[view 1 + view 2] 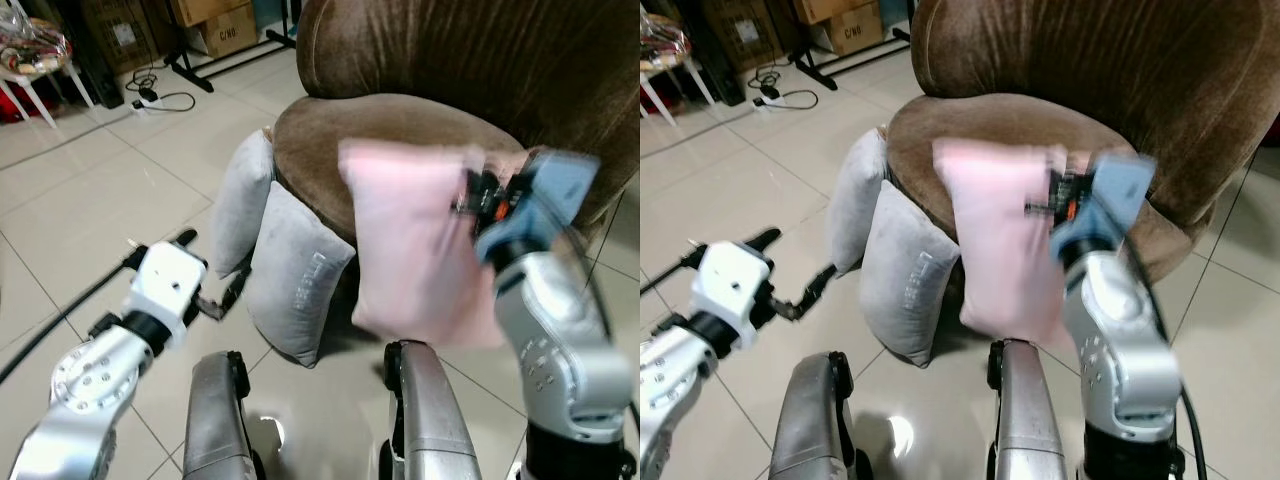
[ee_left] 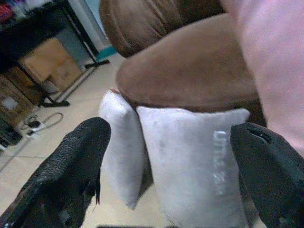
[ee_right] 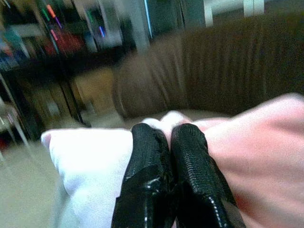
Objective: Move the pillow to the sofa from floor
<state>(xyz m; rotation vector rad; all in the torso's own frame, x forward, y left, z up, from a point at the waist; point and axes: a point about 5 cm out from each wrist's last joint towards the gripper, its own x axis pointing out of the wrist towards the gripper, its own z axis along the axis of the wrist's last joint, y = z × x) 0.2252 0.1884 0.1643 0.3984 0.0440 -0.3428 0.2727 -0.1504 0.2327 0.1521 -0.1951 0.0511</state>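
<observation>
Left gripper (image 1: pixel 215 300) at 8 o'clock, low over the tiled floor (image 1: pixel 90 200), fingers spread wide and empty — pointed toward two grey cushions (image 1: pixel 295 285) that lean upright against the sofa front. Right gripper (image 3: pixel 171 142) at 3 o'clock, raised; fingers pressed together, pinching the top edge of the pink pillow (image 1: pixel 415 245). Pillow hangs off the floor, in front of the brown velvet sofa's (image 1: pixel 400 130) rounded seat, its upper edge level with the seat — blurred. Cardboard boxes (image 1: pixel 215 20) and a power strip (image 1: pixel 148 97) at 11 o'clock, far.
</observation>
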